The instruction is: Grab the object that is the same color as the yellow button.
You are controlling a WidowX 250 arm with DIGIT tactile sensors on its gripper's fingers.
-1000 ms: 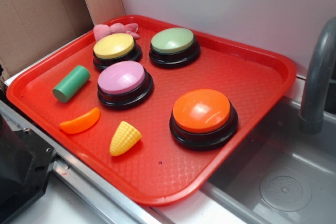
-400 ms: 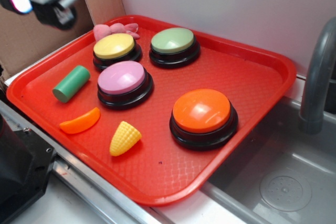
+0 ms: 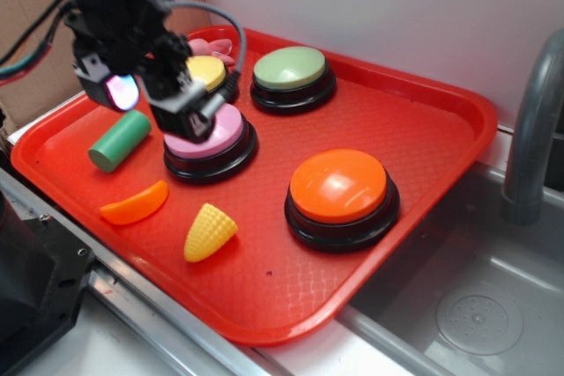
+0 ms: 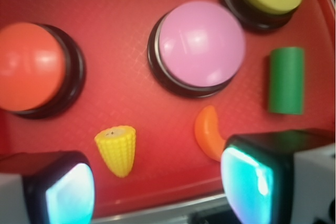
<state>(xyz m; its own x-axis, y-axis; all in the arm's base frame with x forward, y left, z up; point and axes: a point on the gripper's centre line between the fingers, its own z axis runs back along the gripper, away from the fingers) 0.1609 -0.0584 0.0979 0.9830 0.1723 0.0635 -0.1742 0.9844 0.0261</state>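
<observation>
The gripper hangs above the red tray, over the pink button, and holds nothing. In the wrist view its two fingers stand wide apart at the bottom corners, with the toy corn between them.

The toy corn piece lies on its side near the tray's near edge, well apart from the gripper; in the wrist view the corn sits just beside the left finger, untouched. Left of the corn lies an orange crescent slice, and farther left a green cylinder rests on its side.

The yellow button sits at the far left of the tray, partly hidden by the arm. A green button stands to its right, and a larger orange button sits on the right, nearer. A grey faucet rises over the sink on the right.
</observation>
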